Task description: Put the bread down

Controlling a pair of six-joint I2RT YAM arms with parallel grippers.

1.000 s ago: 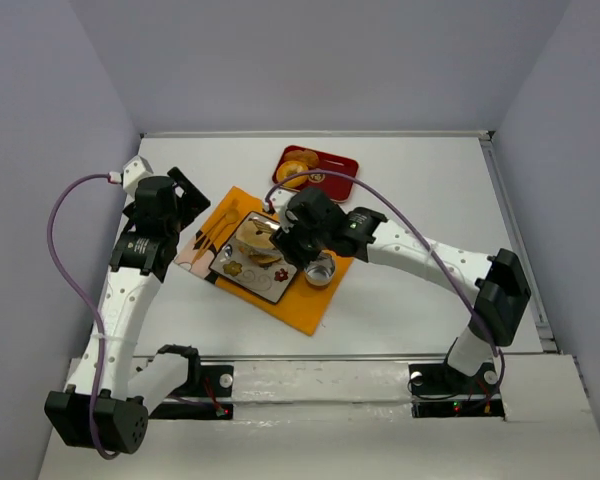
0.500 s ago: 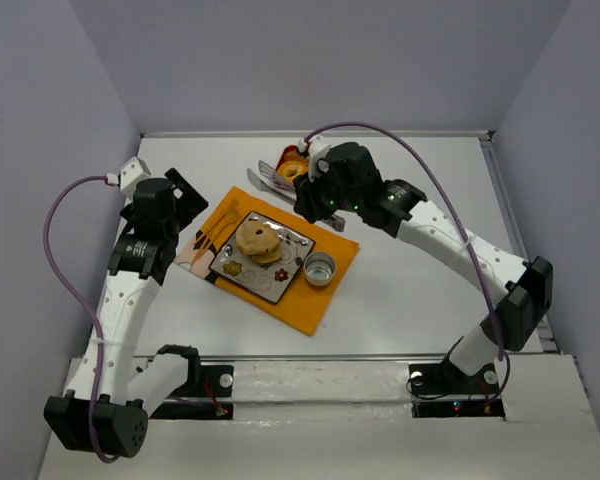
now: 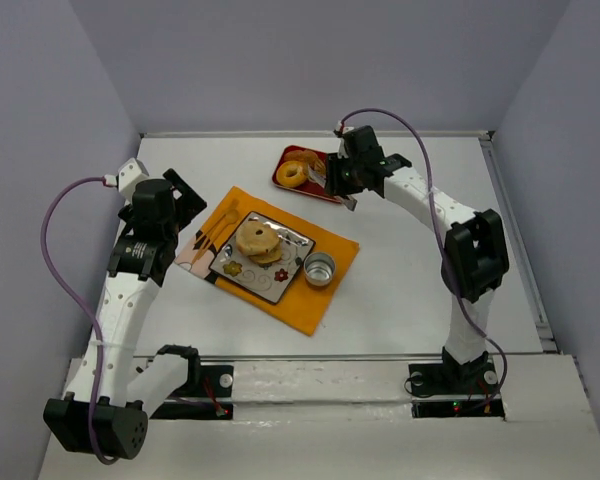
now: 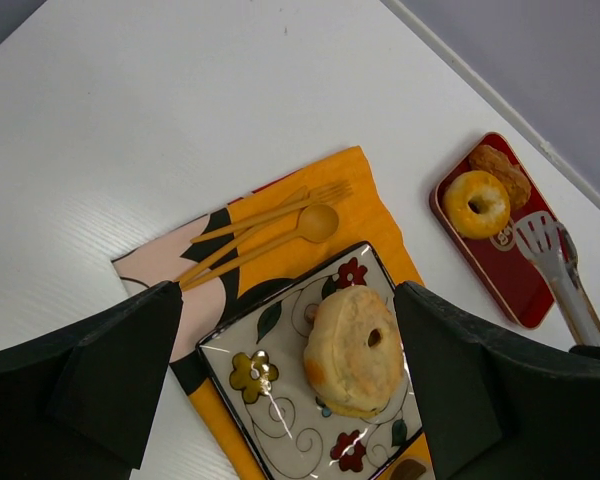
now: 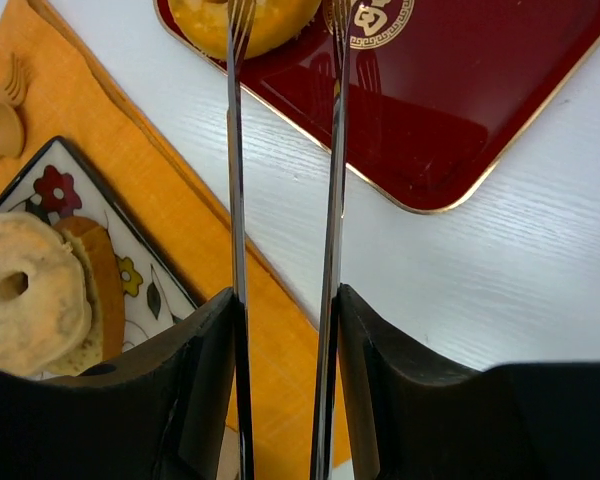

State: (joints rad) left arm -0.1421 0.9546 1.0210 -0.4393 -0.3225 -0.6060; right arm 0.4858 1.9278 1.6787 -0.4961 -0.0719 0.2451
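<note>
Gripping the metal tongs (image 5: pixel 332 200) by their two arms, your right gripper (image 5: pixel 285 335) has its jaws clenched on them; the tong tips stand apart over the red tray (image 5: pixel 430 130), one above the doughnut (image 5: pixel 255 20). Your left gripper (image 4: pixel 285 375) hangs with jaws spread wide, grasping nothing, above the floral plate (image 4: pixel 280 420). The bread (image 4: pixel 355 350) lies on that plate, which sits on the orange placemat (image 4: pixel 355 215) beside a wooden fork (image 4: pixel 320 192) and spoon (image 4: pixel 318 222)

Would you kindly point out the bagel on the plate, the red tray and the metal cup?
bagel (image 4: pixel 350 355), left wrist view, top crust.
red tray (image 5: pixel 430 120), right wrist view, bare floor.
metal cup (image 3: pixel 320 268), top external view, its bottom.
</note>
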